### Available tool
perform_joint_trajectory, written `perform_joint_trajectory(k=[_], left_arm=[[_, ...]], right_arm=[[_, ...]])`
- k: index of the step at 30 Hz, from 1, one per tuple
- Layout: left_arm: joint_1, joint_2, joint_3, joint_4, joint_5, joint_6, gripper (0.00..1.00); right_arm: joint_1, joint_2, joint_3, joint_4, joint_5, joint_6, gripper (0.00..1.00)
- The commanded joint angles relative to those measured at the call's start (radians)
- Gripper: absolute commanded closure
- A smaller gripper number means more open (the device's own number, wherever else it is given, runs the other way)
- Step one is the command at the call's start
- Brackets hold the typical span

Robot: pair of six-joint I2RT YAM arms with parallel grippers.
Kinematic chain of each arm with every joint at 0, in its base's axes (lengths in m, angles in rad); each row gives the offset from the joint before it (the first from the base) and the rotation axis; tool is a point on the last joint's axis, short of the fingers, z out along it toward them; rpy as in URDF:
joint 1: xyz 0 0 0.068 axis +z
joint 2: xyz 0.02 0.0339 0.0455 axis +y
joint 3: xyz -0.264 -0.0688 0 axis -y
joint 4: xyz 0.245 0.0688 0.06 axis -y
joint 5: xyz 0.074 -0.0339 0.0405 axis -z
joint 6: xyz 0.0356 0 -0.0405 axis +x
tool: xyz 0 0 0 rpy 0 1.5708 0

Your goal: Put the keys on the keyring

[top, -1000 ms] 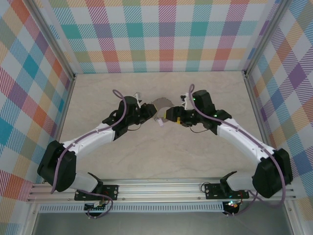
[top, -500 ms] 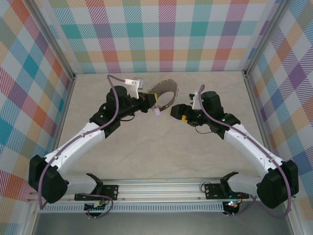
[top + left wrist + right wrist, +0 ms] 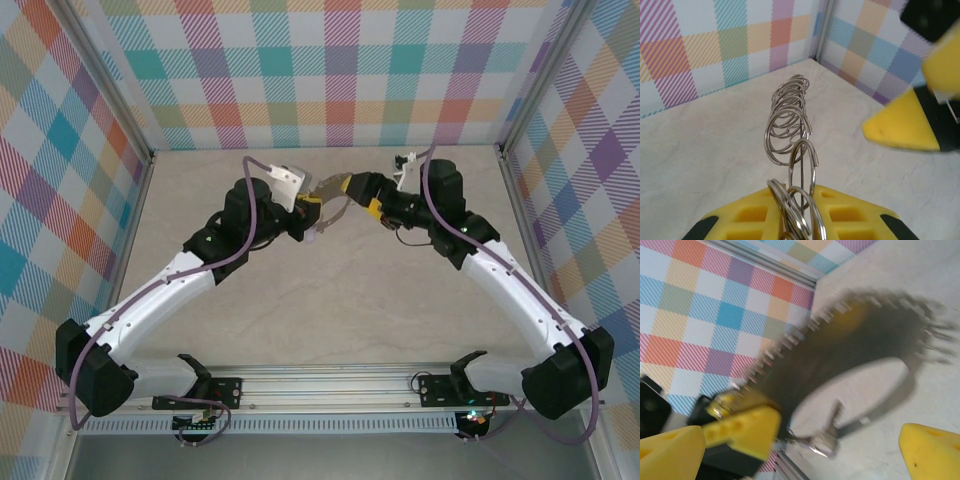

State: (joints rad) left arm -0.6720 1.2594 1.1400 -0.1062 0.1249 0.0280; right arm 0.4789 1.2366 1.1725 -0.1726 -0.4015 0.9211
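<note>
Over marbled tabletop (image 3: 330,310) the keyring (image 3: 790,125) is clamped by the left gripper (image 3: 306,207) — the right gripper (image 3: 362,196) is spread wide; the key (image 3: 317,232) seems threaded, so a check is needed.

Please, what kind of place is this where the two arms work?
Probably a robot test booth, not a home: checked panel walls enclose a pale marble-look tabletop, and an aluminium rail runs along its near edge.

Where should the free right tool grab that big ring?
Probably its free end, opposite where the left tool pinches the keyring. Come from the right, open right tool straddling the thin band: the hoop sticks out that way, held above the table.
</note>
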Motion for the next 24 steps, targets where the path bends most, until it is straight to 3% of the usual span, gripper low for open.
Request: perform_joint_trajectory(k=[1, 17, 24], left_arm=[[-0.056, 0.013, 0.051, 0.002, -0.076, 0.165, 1.0], [-0.243, 0.114, 0.157, -0.055, -0.394, 0.452, 1.0], [-0.253, 0.124, 0.173, -0.043, -0.425, 0.486, 1.0]], right_arm=[[0.0, 0.06, 0.078, -0.004, -0.021, 0.046, 0.0], [0.0, 0.12, 0.031, 0.054, -0.11, 0.11, 0.0], [0.0, 0.092, -0.025, 0.072, -0.108, 0.116, 0.02]])
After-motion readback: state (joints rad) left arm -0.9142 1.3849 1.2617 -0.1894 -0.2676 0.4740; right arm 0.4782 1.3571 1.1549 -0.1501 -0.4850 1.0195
